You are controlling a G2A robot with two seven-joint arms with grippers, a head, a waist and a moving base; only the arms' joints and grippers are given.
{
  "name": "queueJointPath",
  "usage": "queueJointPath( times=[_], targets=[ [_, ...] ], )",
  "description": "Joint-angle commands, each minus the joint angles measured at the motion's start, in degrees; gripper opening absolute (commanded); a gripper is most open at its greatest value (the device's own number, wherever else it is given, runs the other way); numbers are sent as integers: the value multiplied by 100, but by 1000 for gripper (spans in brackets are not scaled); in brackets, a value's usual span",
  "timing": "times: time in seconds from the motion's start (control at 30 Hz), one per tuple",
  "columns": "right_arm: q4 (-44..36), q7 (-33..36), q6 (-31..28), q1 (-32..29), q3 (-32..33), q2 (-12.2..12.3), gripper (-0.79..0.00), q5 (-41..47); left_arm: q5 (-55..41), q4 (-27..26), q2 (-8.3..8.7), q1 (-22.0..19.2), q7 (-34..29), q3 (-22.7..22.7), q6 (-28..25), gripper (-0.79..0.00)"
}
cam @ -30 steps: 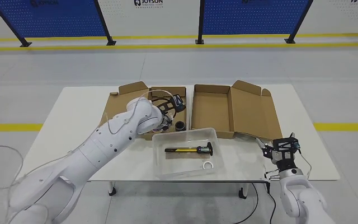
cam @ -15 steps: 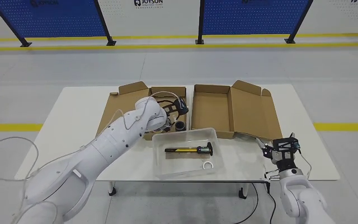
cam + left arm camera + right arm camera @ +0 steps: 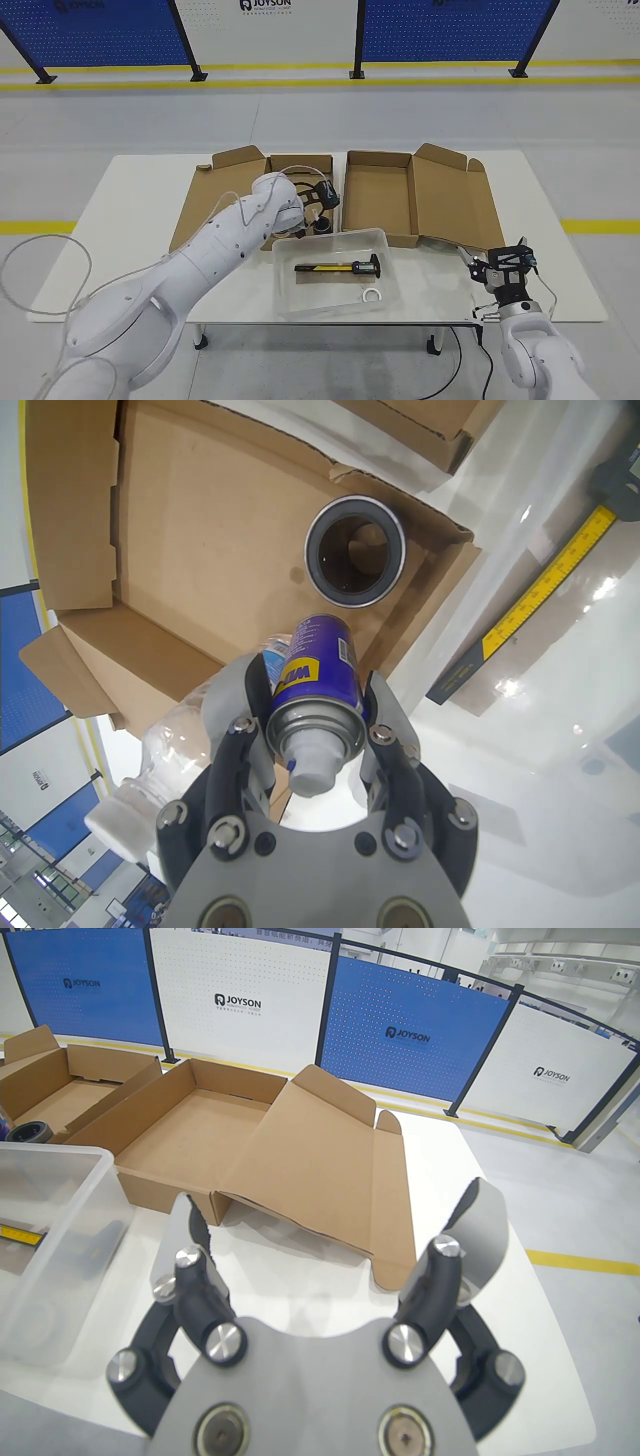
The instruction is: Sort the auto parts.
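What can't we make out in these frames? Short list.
Plastic bottle, left wrist view: mostly behind the left gripper; what it rests on is unclear.
Caliper, left wrist view: head cut off by the picture's edge; right wrist view blurs it through the clear bin wall.
White ring in the bin, top view: too small to identify.
Spray can, left wrist view: far end faces away, height above the box unreadable.

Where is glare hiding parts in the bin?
Left wrist view: glare spots on the clear bin beside the caliper, none on its scale. Top view: no glare on the bin. Right wrist view: its frosted wall veils the contents.
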Motion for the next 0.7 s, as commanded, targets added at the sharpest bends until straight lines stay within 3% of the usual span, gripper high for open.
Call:
queueJointPath(
  times=[0.0, 0.03, 0.1, 0.17, 0.27, 0.37, 0.67],
  targets=[
    [0, 0, 0, 0, 0, 0, 0, 0, -2, 117, -61, -18, 26, 7, -39, -785],
    [0, 0, 0, 0, 0, 0, 0, 0, 19, 163, -90, -27, 40, 15, -39, -693],
    [0, 0, 0, 0, 0, 0, 0, 0, 4, 259, -146, -39, 63, 16, -72, -696],
    [0, 0, 0, 0, 0, 0, 0, 0, 30, 357, -199, -39, 79, 32, -94, -634],
    [0, 0, 0, 0, 0, 0, 0, 0, 42, 507, -271, -41, 113, 32, -99, -646],
    [0, 0, 0, 0, 0, 0, 0, 0, 62, 640, -332, -46, 142, 26, -128, -554],
    [0, 0, 0, 0, 0, 0, 0, 0, 103, 916, -441, -57, 281, -76, -152, -462]
  ],
)
